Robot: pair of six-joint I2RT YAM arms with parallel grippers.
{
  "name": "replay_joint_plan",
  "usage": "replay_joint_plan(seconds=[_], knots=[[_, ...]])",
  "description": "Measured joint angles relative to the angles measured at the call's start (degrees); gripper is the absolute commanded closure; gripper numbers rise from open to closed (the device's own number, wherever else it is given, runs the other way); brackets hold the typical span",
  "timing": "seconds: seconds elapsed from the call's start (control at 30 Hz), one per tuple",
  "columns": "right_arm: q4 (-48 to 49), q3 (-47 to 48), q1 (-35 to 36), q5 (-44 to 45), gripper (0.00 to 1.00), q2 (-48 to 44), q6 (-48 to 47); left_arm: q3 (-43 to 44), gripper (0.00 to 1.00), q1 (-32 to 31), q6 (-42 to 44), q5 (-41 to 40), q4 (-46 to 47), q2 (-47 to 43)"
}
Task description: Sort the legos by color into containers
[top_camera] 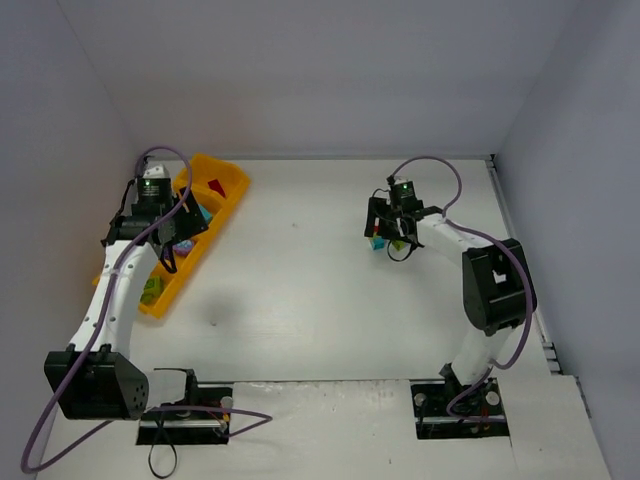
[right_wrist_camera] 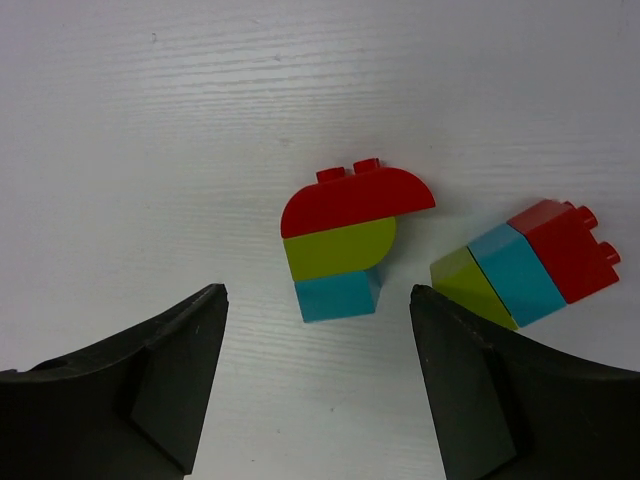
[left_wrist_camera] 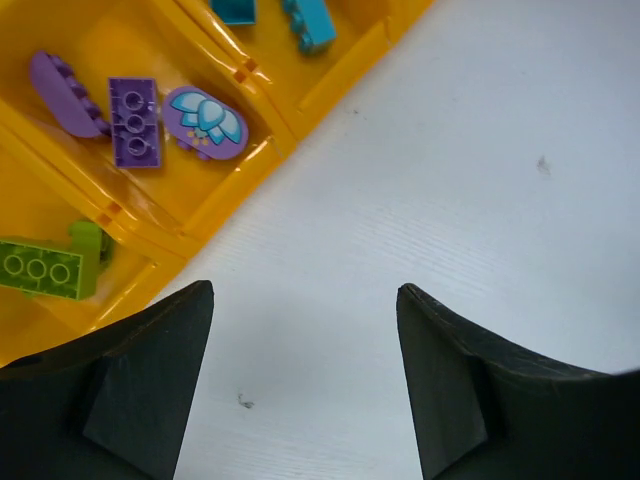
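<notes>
Several legos lie in the containers of the orange-yellow tray (left_wrist_camera: 160, 30): a purple brick (left_wrist_camera: 133, 120), a purple oval piece (left_wrist_camera: 205, 122), a lime brick (left_wrist_camera: 45, 268) and teal bricks (left_wrist_camera: 310, 22). My left gripper (left_wrist_camera: 305, 290) hangs open and empty over bare table just beside the tray (top_camera: 232, 185). My right gripper (right_wrist_camera: 318, 290) is open above the table. Just ahead of it lies a red, lime and teal stack (right_wrist_camera: 345, 245). A lime, teal and red stack (right_wrist_camera: 525, 265) lies to its right, close to the right finger (right_wrist_camera: 470, 380).
A red piece (top_camera: 215, 186) sits in the tray's far compartment. White walls close in the table at the back and both sides. Both arm bases are bolted at the near edge. Wide bare tabletop (top_camera: 300, 280) separates the two grippers.
</notes>
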Motion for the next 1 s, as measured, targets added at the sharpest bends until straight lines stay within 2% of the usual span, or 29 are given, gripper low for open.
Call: replay_joint_plan(seconds=[0.23, 0.57, 0.7, 0.87, 1.0], knots=[[-0.2, 4.6, 0.9, 1.3, 0.3, 4.1, -1.3, -0.4, 0.32, -3.1, 0.5, 4.2, -1.7, -2.8], [-1.6, 4.8, 2.3, 2.9, 0.36, 6.6, -2.0, -2.3, 0.32, -4.7, 0.7, 6.7, -2.1, -2.9], [-2.0, 4.8, 3.1, 3.3, 0.43, 7.6, -2.2, -2.4, 0.32, -4.9, 0.7, 7.3, -2.1, -2.9], [-2.3, 4.8, 3.4, 4.4, 0.48, 8.9, -2.9, -3.1, 0.32, -5.4, 0.9, 8.0, -2.1, -2.9], [-2.4, 4.8, 3.7, 5.4, 0.58, 9.0, -3.4, -3.1, 0.32, -5.8, 1.2, 8.7, -2.1, -2.9]])
